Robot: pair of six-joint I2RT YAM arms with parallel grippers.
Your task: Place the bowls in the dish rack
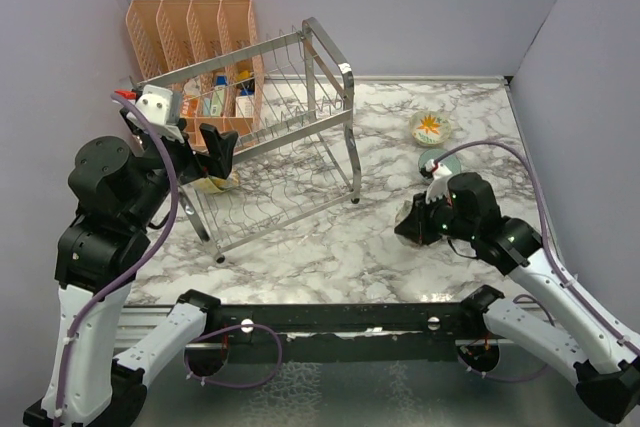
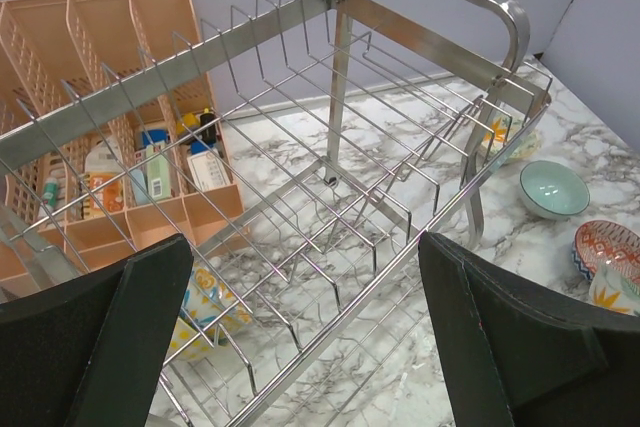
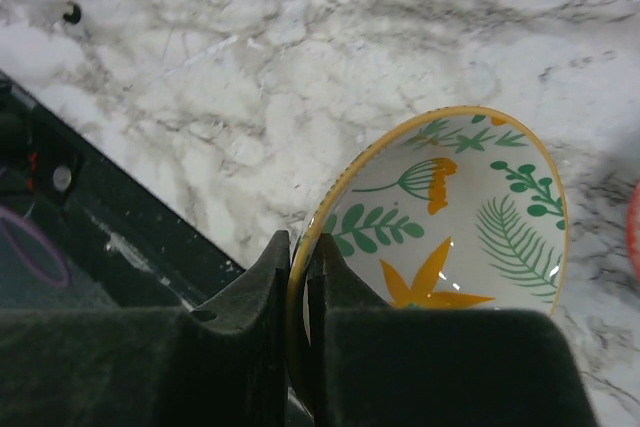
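The chrome dish rack stands at the left of the marble table. A blue-yellow bowl rests low in the rack under the wires, also seen as the bowl from above. My left gripper hovers over the rack's near-left end, and in its wrist view the left gripper is open with nothing between its fingers. My right gripper is shut on the rim of the green-leaf bowl, right of the rack. An orange-flower bowl, a teal bowl and a red-orange bowl sit on the table.
A peach plastic organizer with small bottles stands behind the rack against the back wall. A black frame rail runs along the table's near edge. Purple walls close in the left, back and right sides.
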